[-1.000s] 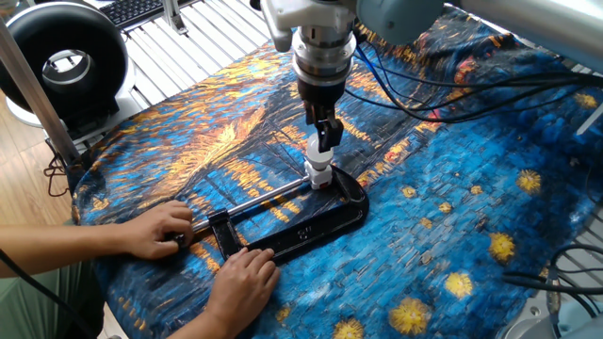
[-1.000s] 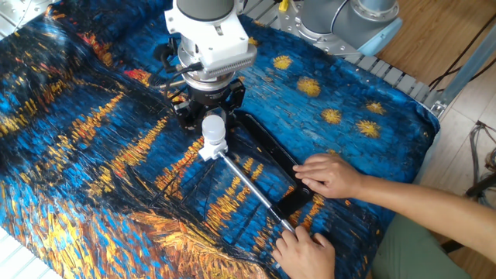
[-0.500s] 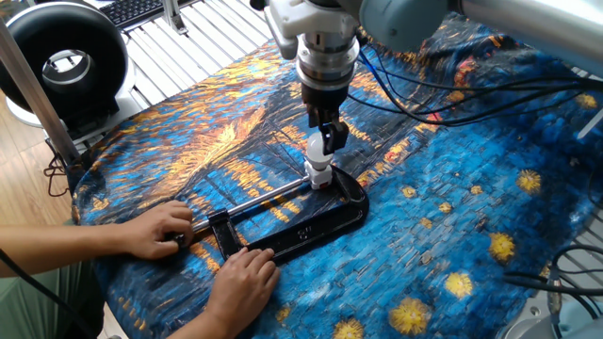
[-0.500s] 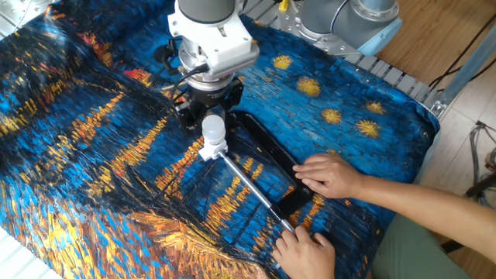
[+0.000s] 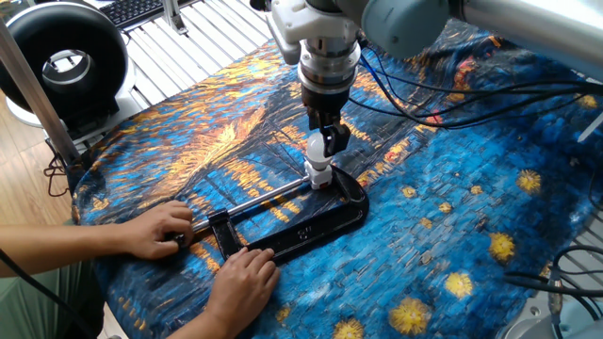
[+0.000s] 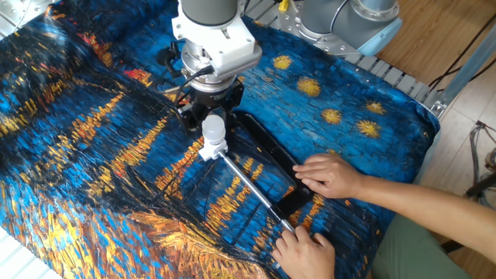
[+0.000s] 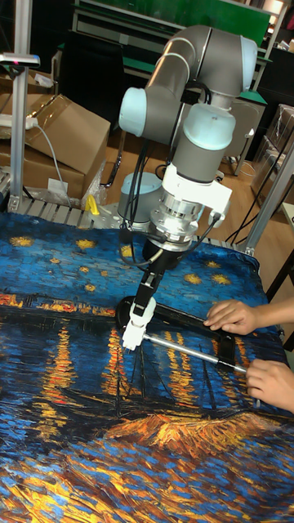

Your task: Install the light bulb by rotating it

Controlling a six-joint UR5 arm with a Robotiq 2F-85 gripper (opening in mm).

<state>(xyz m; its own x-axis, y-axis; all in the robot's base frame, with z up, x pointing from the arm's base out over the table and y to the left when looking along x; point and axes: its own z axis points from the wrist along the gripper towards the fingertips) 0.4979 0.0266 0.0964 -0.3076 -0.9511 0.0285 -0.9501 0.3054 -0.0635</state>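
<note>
The light bulb (image 5: pixel 317 151) stands upright in a white socket block (image 5: pixel 321 176), which is held in the end of a black C-clamp (image 5: pixel 311 226). My gripper (image 5: pixel 326 137) comes straight down from above with its black fingers shut on the bulb's upper part. In the other fixed view the bulb's frosted dome (image 6: pixel 213 127) shows in front of the gripper (image 6: pixel 209 111), above the socket block (image 6: pixel 209 149). The tall fixed view shows the gripper (image 7: pixel 148 292) tilted slightly over the bulb (image 7: pixel 140 314).
A person's two hands (image 5: pixel 155 231) (image 5: pixel 240 282) hold down the clamp's screw bar (image 5: pixel 259 200) and frame. A painted blue-and-orange cloth (image 5: pixel 452 217) covers the table. Cables (image 5: pixel 443 99) trail behind the arm. A black ring-shaped device (image 5: pixel 61 61) stands at the far left.
The wrist has turned a little about the bulb's axis and the arm's head has edged slightly right. Bulb, socket, clamp and hands stay where they were.
</note>
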